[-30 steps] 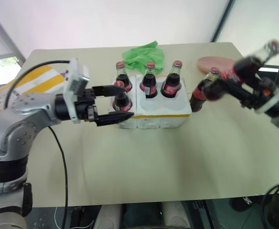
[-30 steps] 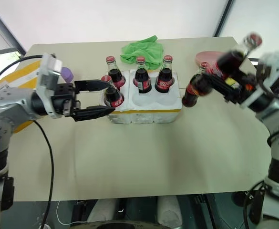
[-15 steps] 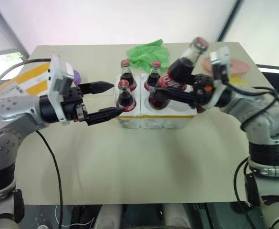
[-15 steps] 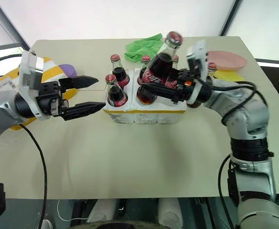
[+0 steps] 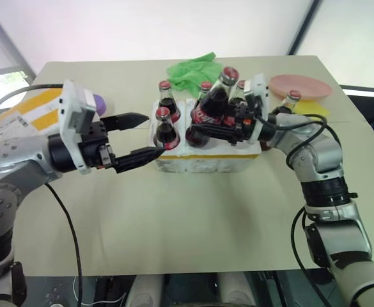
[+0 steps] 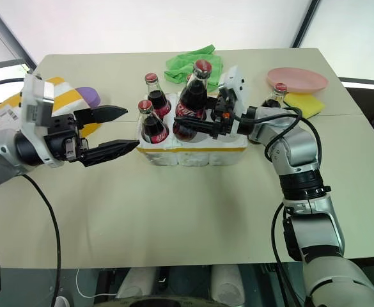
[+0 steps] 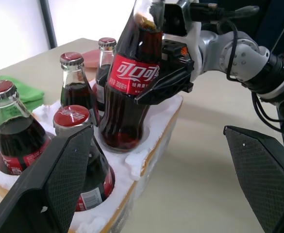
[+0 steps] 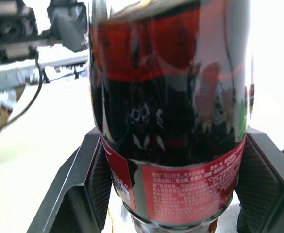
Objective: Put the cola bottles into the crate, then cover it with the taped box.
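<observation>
Beige laminate covers the tabletop [image 6: 193, 211] you are working over, bare across its near half; behind its far edge you have a pale wall and, toward the far right corner, a dark vertical frame with a bright pane beside it.

At the left edge you can see the taped box [image 6: 7, 112], white foam with yellow bands and a label, partly behind the left arm, with a small purple object [image 6: 89, 97] just beside it. Your left hand [image 6: 119, 130] hangs level over the tabletop with its black fingers spread wide and nothing between them, its tips just short of the crate's left end.

Near the middle of the far edge sits the crate [image 6: 193, 150], white foam with a yellow band, holding upright cola bottles [image 7: 76, 87] in its holes. Behind it lies a crumpled green cloth [image 6: 190, 61].

Your right hand [image 5: 228, 125] is clamped on one cola bottle [image 6: 192, 102], tilted, its base at a front hole of the crate; you cannot tell whether it is seated.

Toward the far right corner another bottle [image 6: 276, 96] stands on the tabletop beside a pink plate [image 6: 298, 80] and a yellow sponge [image 6: 305, 104].
</observation>
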`<move>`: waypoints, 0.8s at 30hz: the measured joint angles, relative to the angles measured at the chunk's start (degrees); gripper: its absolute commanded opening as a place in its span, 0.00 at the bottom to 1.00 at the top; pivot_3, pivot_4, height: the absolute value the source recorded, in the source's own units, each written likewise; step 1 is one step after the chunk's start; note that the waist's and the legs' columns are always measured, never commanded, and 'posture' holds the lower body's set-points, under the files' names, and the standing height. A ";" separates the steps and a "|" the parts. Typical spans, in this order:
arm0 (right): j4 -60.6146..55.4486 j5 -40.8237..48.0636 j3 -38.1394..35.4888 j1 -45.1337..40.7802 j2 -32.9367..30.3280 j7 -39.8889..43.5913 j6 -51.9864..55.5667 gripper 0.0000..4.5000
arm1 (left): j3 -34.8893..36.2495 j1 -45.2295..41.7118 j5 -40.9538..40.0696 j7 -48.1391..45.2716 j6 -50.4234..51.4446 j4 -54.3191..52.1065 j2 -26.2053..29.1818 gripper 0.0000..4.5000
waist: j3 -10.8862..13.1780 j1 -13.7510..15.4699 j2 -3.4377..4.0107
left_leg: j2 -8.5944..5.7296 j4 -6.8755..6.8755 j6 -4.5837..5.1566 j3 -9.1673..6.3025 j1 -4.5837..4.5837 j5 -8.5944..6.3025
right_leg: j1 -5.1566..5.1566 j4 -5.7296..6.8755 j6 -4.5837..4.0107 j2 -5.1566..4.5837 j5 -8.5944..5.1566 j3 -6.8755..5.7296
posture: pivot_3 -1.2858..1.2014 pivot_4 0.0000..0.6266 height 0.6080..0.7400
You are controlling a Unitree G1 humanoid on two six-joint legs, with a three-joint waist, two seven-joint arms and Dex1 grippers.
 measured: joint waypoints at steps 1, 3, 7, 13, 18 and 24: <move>0.04 -0.79 0.27 -0.01 0.09 0.17 -0.85 0.61 | 0.12 0.44 -0.19 0.14 0.00 -0.11 0.08 1.00 | 0.00 -0.08 0.00 | 0.01 0.00 -0.01 0.00 0.04 0.01 | 0.03 0.02 -0.01 0.01 0.01 0.00 | 0.52 0.24 1.00; 0.73 -2.17 1.05 -0.37 0.24 0.51 -2.68 0.61 | 0.33 0.85 -0.35 0.35 0.00 -0.19 0.13 1.00 | -0.01 -0.14 0.00 | 0.04 0.01 -0.09 -0.01 0.08 0.05 | 0.07 0.02 -0.07 0.05 0.04 0.00 | 0.52 0.24 1.00; 3.71 -3.63 1.52 -2.12 0.10 2.25 -4.53 0.61 | 0.98 1.40 -0.41 0.59 -0.20 -0.57 0.25 1.00 | -0.01 -0.23 -0.01 | 0.08 0.06 -0.20 -0.01 0.37 0.12 | 0.41 0.01 -0.31 0.11 0.07 0.00 | 0.52 0.24 1.00; 7.62 -4.65 1.34 -3.19 -0.42 4.19 -5.94 0.61 | 1.20 2.14 -0.50 0.76 -0.80 -1.09 0.32 1.00 | -0.04 0.18 -0.05 | 0.10 0.06 -0.20 -0.04 0.98 0.12 | 1.06 -0.07 -0.44 0.12 0.00 0.00 | 0.52 0.24 1.00; 9.70 -4.86 1.10 -3.65 -0.36 4.38 -6.45 0.61 | 1.19 2.89 -0.52 1.07 -0.91 -1.27 0.32 1.00 | -0.04 0.14 -0.06 | 0.10 0.05 -0.20 -0.05 0.99 0.12 | 1.04 -0.06 -0.45 0.12 0.00 0.00 | 0.52 0.24 1.00; 10.97 -4.61 -0.68 -4.30 -1.22 4.07 -2.82 0.61 | 1.17 2.89 -0.95 1.35 -1.22 -1.64 0.32 1.00 | -0.03 0.21 -0.05 | 0.10 0.00 -0.20 -0.06 0.93 0.12 | 0.97 -0.07 -0.46 0.13 0.00 0.00 | 0.52 0.24 1.00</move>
